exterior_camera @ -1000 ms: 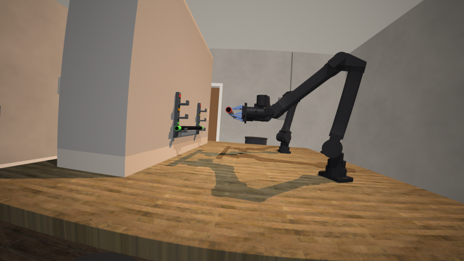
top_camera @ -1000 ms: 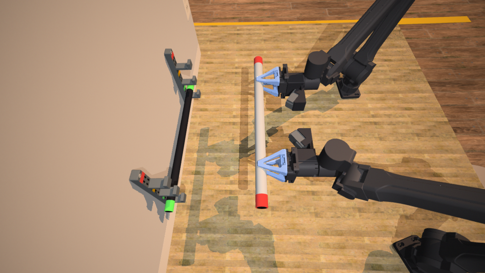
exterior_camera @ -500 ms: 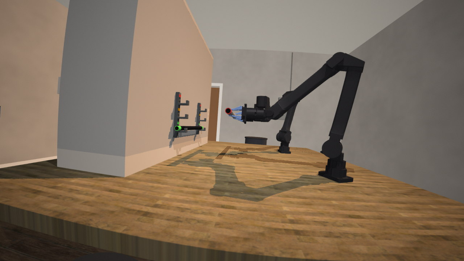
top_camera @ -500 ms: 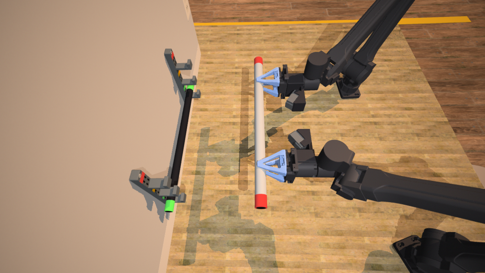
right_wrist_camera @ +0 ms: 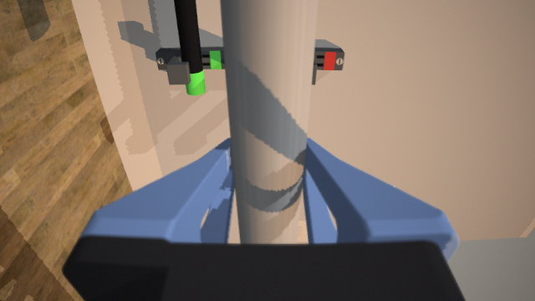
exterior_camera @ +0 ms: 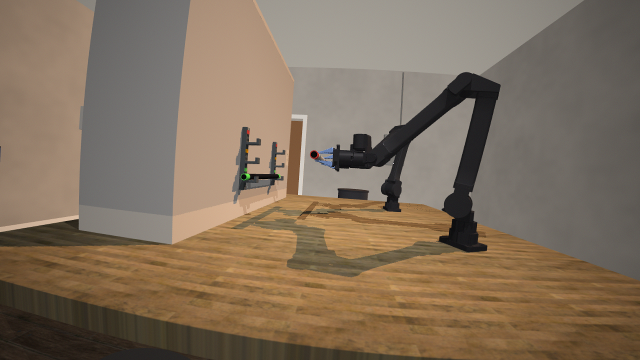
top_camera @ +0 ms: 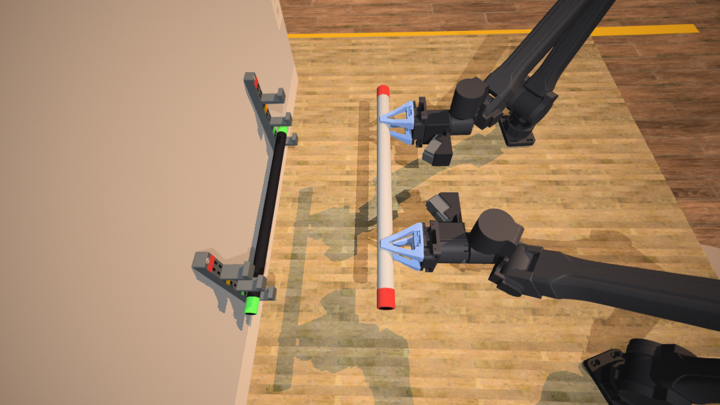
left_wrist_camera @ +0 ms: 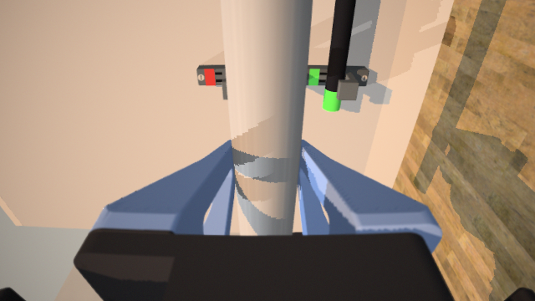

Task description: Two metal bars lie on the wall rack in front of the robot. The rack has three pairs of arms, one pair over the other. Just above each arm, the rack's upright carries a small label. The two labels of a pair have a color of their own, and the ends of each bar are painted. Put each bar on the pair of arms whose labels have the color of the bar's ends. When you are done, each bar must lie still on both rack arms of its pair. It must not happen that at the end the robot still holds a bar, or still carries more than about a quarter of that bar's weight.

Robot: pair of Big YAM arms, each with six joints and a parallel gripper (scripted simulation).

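Pale bar (top_camera: 383, 176) (left_wrist_camera: 267, 84) (right_wrist_camera: 269, 84): smooth, faint sheen. Black bar (top_camera: 270, 201) (exterior_camera: 264, 176) (left_wrist_camera: 341, 46) (right_wrist_camera: 190, 38): dark, smooth, low gloss. Table top (top_camera: 503, 186) (exterior_camera: 402, 286): wood, striped grain. Wall (top_camera: 125, 176) (exterior_camera: 223, 89): matt, plaster-like. Gripper fingers, blue, smooth, plastic-looking. Rack uprights (top_camera: 262, 113) (exterior_camera: 243, 154): matt grey.

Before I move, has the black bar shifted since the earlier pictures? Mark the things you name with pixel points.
No, the black bar (top_camera: 270, 196) (exterior_camera: 264, 176) (left_wrist_camera: 340, 46) (right_wrist_camera: 190, 38) lies where it did, on the rack's lowest arms (top_camera: 271, 293) (exterior_camera: 256, 179) (left_wrist_camera: 348, 89) (right_wrist_camera: 178, 73).
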